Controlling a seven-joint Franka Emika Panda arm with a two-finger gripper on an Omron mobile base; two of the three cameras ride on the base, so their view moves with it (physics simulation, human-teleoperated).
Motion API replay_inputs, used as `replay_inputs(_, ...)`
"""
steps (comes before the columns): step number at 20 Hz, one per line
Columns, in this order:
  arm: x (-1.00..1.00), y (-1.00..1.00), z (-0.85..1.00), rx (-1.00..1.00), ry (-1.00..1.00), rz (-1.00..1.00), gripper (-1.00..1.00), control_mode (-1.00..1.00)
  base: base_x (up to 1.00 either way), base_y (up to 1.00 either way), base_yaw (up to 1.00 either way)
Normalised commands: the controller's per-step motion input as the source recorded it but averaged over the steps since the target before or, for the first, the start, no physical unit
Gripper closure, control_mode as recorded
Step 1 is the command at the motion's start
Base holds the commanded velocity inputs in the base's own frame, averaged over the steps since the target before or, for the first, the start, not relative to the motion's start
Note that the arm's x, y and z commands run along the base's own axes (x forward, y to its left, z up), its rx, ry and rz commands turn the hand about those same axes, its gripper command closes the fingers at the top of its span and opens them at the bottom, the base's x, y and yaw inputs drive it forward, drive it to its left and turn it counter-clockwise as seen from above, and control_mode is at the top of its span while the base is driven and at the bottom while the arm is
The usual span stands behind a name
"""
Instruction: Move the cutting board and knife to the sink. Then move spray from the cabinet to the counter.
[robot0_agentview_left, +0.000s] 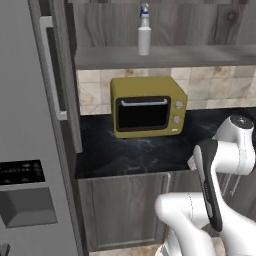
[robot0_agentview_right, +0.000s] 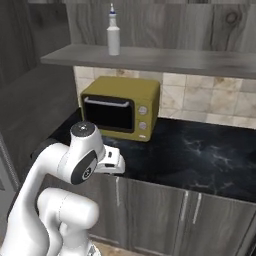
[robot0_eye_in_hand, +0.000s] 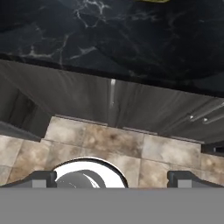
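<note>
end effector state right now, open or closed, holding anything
End effector: open, the two fingertips stand wide apart, nothing between them; it points down at the floor in front of the lower cabinets.

A: What lies across the top of the hand view?
B: The counter (robot0_eye_in_hand: 113, 39), black with faint white veins. A sliver of yellow shows at its far edge.

A: And below the counter's front edge?
B: Grey lower cabinets (robot0_eye_in_hand: 78, 98) with bar handles (robot0_eye_in_hand: 205, 113) on the right-hand doors, then a tan tiled floor (robot0_eye_in_hand: 113, 146).

A: How does the gripper (robot0_eye_in_hand: 112, 178) stand?
B: Its two dark fingertips (robot0_eye_in_hand: 41, 178) sit far apart at the bottom corners, jaws wide and nothing between them.
</note>
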Motion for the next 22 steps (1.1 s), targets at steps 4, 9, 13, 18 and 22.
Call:
replay_inputs(4,0.0,0.0,0.0,0.0,0.0,0.0,-1.0,1.0,0.7,0.24,0.0)
replay_inputs(9,0.0,0.0,0.0,0.0,0.0,0.0,-1.0,1.0,0.6,0.2,0.0)
replay_inputs(13,0.0,0.0,0.0,0.0,0.0,0.0,-1.0,1.0,0.46,0.17,0.0)
replay_inputs(18,0.0,0.0,0.0,0.0,0.0,0.0,-1.0,1.0,0.34,0.11,0.0)
replay_inputs(22,0.0,0.0,0.0,0.0,0.0,0.0,-1.0,1.0,0.32,0.07,0.0)
